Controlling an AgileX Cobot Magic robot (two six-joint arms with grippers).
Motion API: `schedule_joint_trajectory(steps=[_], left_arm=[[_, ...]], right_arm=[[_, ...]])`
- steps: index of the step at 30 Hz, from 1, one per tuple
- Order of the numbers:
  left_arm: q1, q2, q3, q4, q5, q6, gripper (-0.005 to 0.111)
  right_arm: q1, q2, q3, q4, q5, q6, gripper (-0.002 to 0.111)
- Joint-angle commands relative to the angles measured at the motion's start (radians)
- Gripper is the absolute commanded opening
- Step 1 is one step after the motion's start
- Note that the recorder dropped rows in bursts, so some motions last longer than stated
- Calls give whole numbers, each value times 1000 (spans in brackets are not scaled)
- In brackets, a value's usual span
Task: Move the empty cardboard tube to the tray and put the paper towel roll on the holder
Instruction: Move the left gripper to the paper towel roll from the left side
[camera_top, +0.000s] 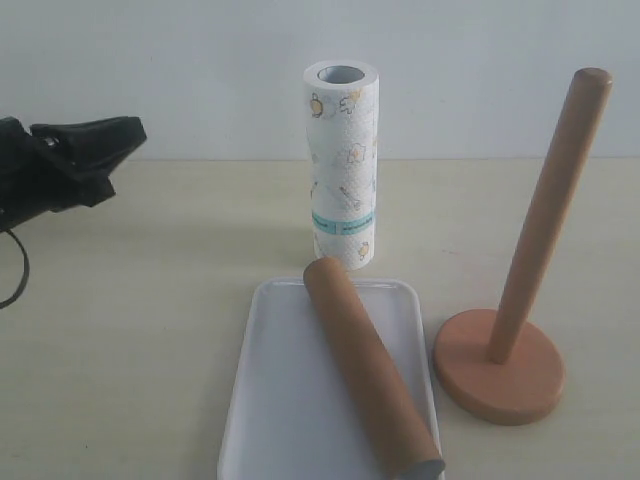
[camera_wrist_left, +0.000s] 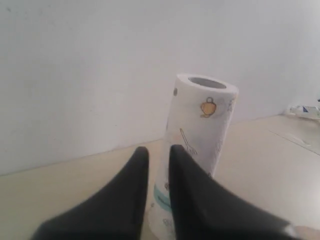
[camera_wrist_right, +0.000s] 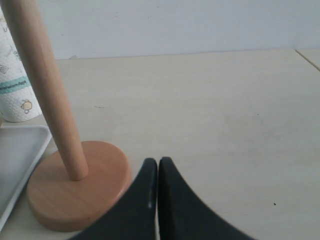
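Wide shot first: the counter (camera_top: 130, 330) carries the tray (camera_top: 270, 400), and just right of it the holder (camera_top: 545, 220) stands with its post bare. The paper towel roll (camera_top: 343, 165) stands upright on the counter just behind the tray. Only the exterior view shows the empty cardboard tube (camera_top: 365, 365), lying slantwise in the tray. The left end effector (camera_wrist_left: 158, 150) hovers at far left, pinched nearly together on nothing. Only the right wrist view catches the right end effector (camera_wrist_right: 158, 161), clenched empty beside the holder's base.
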Motion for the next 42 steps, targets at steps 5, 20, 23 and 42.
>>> schedule_joint_trajectory(steps=[5,20,23,42], left_arm=[[-16,127,-131,135,-41,-6,98],[-214,339,-407,55,65,50,105],[-232,409,-461,55,67,54,105],[-298,524,-564,-24,67,166,105]], right_arm=[[-3,-5,-1,1,-2,-2,0],[-3,-5,-1,1,-2,-2,0],[-3,-5,-1,1,-2,-2,0],[-3,-5,-1,1,-2,-2,0]])
